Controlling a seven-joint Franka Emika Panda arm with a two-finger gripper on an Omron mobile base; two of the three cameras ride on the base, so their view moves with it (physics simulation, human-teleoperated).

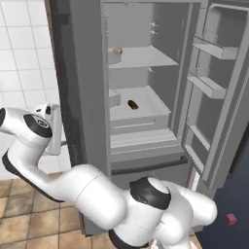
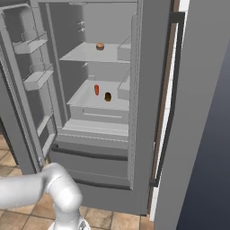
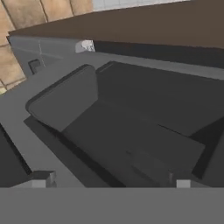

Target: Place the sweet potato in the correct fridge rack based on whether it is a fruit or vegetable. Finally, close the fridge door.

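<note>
Left base view: sweet potato [image 1: 132, 104] already on lower fridge rack [image 1: 146, 99], tool [image 1: 51, 127] w/ grip state unclear, next swing fridge door [image 1: 221, 87] shut.

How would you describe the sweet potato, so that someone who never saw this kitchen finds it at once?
Look into the open fridge and go to the lower fridge rack, the wide pale grey shelf above the drawers. The sweet potato lies there: a small, dark brown oblong lump. Its neighbour, a slim red-orange item, is much brighter.

Matt, perhaps plastic, fridge rack [image 1: 146, 99]
</note>
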